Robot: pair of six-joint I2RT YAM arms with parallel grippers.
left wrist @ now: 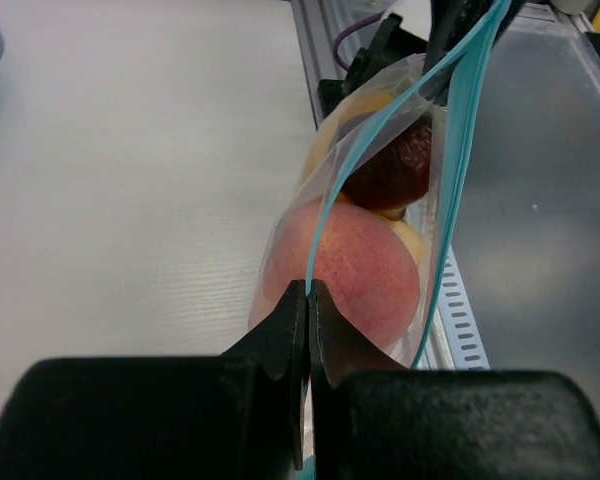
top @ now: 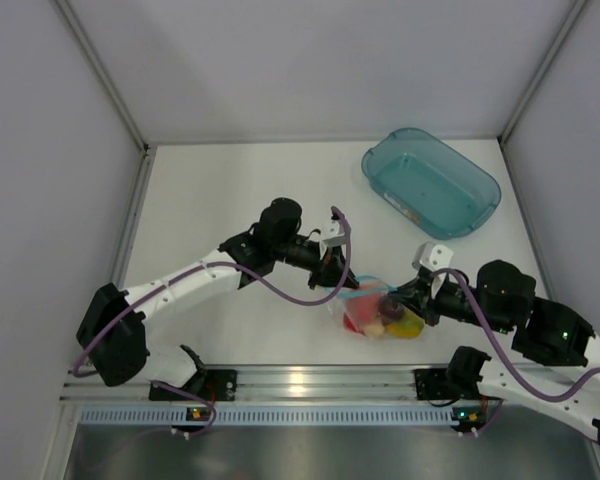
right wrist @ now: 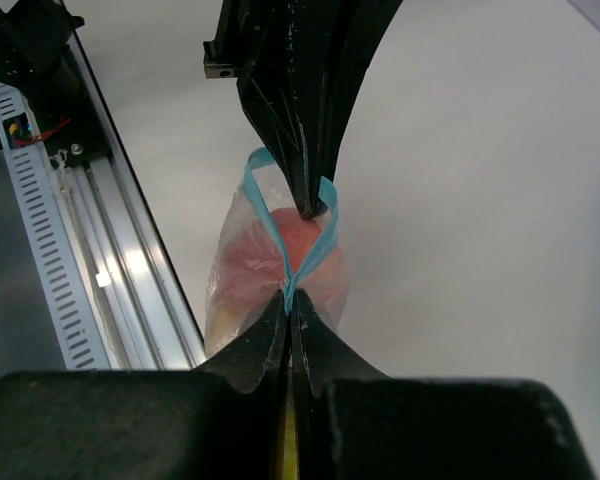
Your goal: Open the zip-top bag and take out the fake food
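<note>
The zip-top bag (top: 378,312) is held up between my two grippers near the table's front edge. My left gripper (top: 338,280) is shut on one side of the teal zip strip (left wrist: 460,150), seen pinched at its tips (left wrist: 308,290). My right gripper (top: 395,300) is shut on the strip's other end (right wrist: 288,298). The two strip halves stand apart, so the mouth gapes. Fake food sits inside: a pinkish peach ball (left wrist: 355,265), a dark red piece (left wrist: 392,170) and a yellow-orange mango (top: 408,327). The peach also shows in the right wrist view (right wrist: 265,262).
A teal translucent tub (top: 430,180) stands at the back right, with a label on its side. An aluminium rail (top: 310,380) runs along the table's front edge just below the bag. White walls enclose the table on three sides.
</note>
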